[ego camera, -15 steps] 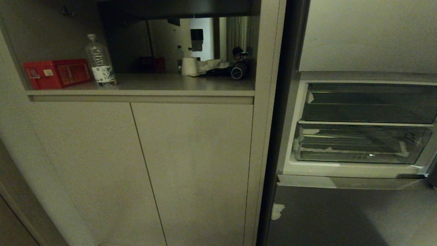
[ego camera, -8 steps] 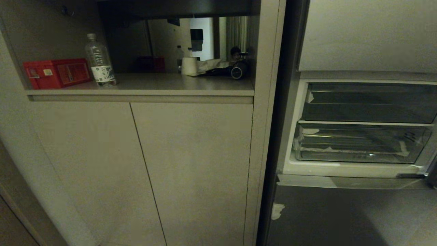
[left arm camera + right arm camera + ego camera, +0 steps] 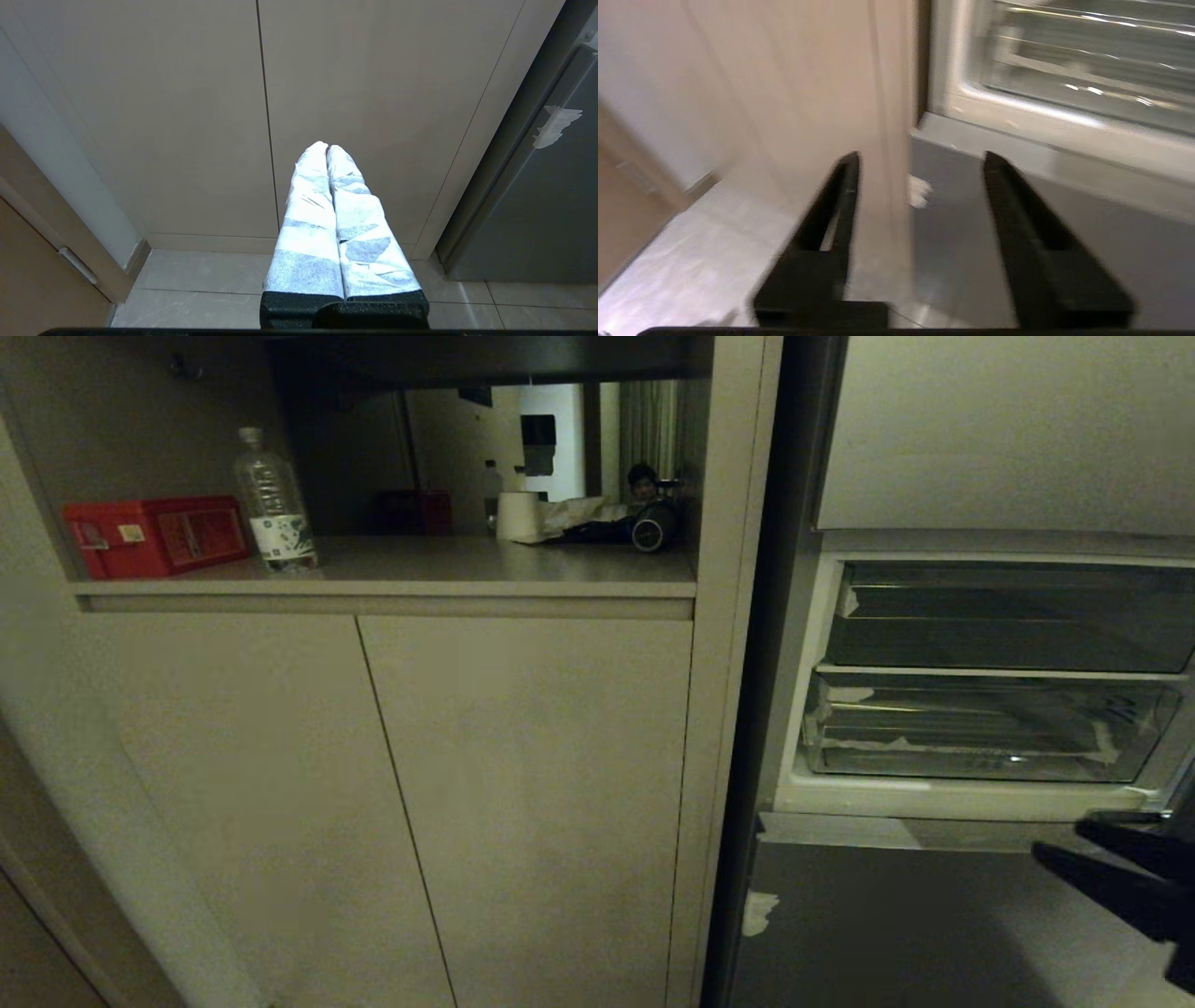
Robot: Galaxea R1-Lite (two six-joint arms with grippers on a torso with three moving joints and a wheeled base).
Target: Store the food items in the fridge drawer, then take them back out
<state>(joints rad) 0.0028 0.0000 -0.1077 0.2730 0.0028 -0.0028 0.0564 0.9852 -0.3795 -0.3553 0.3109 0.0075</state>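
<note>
Fridge drawer (image 3: 980,737): clear ribbed plastic, white tape scraps.

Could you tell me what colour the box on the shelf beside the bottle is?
Red; the box shows best in the head view.

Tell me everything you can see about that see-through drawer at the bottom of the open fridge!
The fridge drawer is a wide bin of clear, shiny plastic with ridges along its floor. It sits pushed in, level, under a darker tray and above the fridge's white ledge. Torn white tape scraps stick to its front corners. It looks empty; no food shows inside. The right gripper is below its right end, not touching it.
</note>
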